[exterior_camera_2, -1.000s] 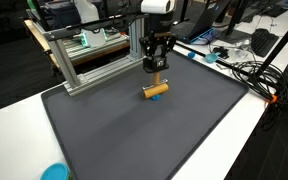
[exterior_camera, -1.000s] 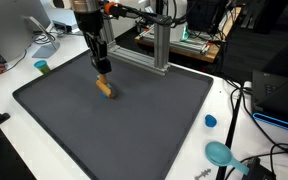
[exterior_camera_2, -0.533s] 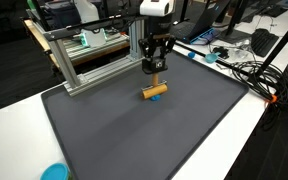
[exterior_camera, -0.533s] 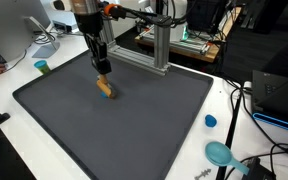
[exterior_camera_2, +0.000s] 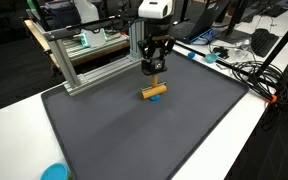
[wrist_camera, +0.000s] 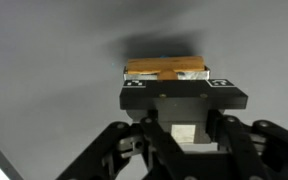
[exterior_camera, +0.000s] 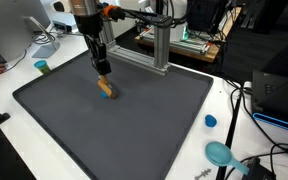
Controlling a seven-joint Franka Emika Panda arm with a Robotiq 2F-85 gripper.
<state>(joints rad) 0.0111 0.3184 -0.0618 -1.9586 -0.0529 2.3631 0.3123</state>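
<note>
My gripper [exterior_camera: 102, 68] is holding a small wooden roller [exterior_camera: 106, 88]. The roller is held by its handle over the dark mat [exterior_camera: 154, 120], toward the far side near the metal frame [exterior_camera: 161, 45]. I cannot tell whether my jaws are wide or narrow.

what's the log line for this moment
claw: over wooden roller, gripping it | wooden roller: held over grey mat, small blue object under it | claw opening: cannot tell

Roller [exterior_camera: 106, 89] over mat [exterior_camera: 134, 125], in claw [exterior_camera: 102, 70]
</note>
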